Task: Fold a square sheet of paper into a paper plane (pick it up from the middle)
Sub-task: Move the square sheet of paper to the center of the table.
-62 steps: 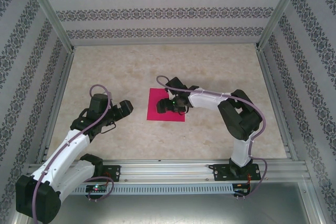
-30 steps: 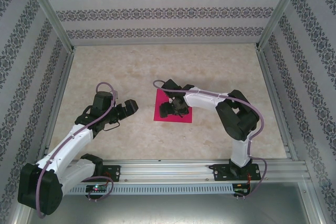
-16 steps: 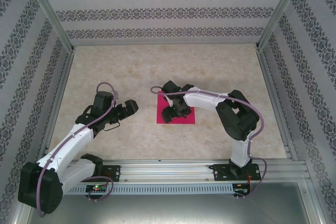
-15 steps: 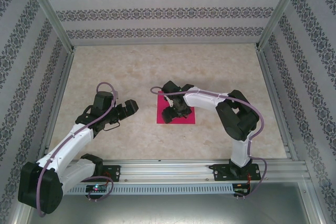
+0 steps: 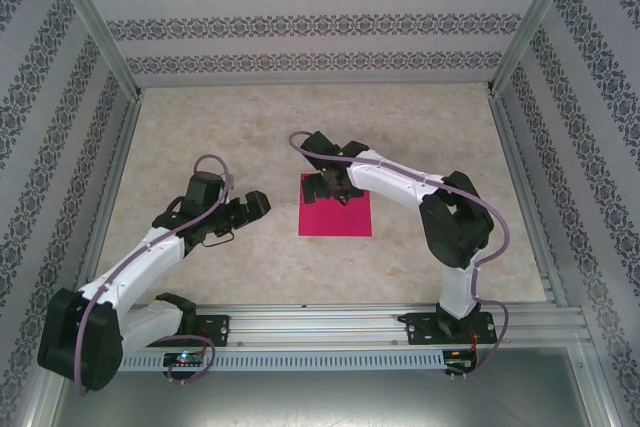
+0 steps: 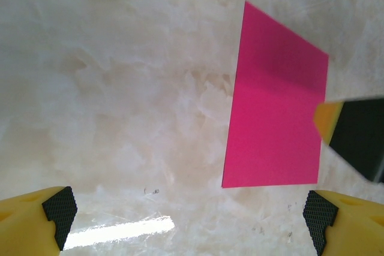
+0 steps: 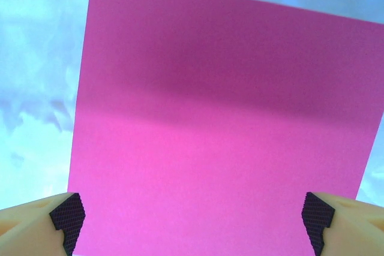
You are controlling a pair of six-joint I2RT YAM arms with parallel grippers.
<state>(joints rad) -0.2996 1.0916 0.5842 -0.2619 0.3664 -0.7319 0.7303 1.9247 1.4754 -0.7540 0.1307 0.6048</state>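
Observation:
The square sheet of paper (image 5: pixel 336 217) lies flat and uncreased on the marbled table, magenta-pink. My right gripper (image 5: pixel 328 185) hovers over the sheet's far edge, its jaws wide apart and nothing between them. In the right wrist view the sheet (image 7: pixel 222 118) spreads out ahead of the open right gripper (image 7: pixel 192 220). My left gripper (image 5: pixel 255 205) stands open a short way left of the sheet, not touching it. In the left wrist view the sheet (image 6: pixel 276 124) sits up and to the right of the left gripper (image 6: pixel 189 220), with a right-arm fingertip (image 6: pixel 354 136) at the sheet's edge.
The table (image 5: pixel 200 137) is bounded by patterned walls on three sides and by an aluminium rail (image 5: pixel 320 322) at the near edge, where both arm bases are bolted. Bare tabletop lies around the sheet on all sides.
My right gripper has moved from the sheet's middle to its far edge and opened wider. The sheet earlier slid slightly right. The left gripper has edged closer to the sheet.

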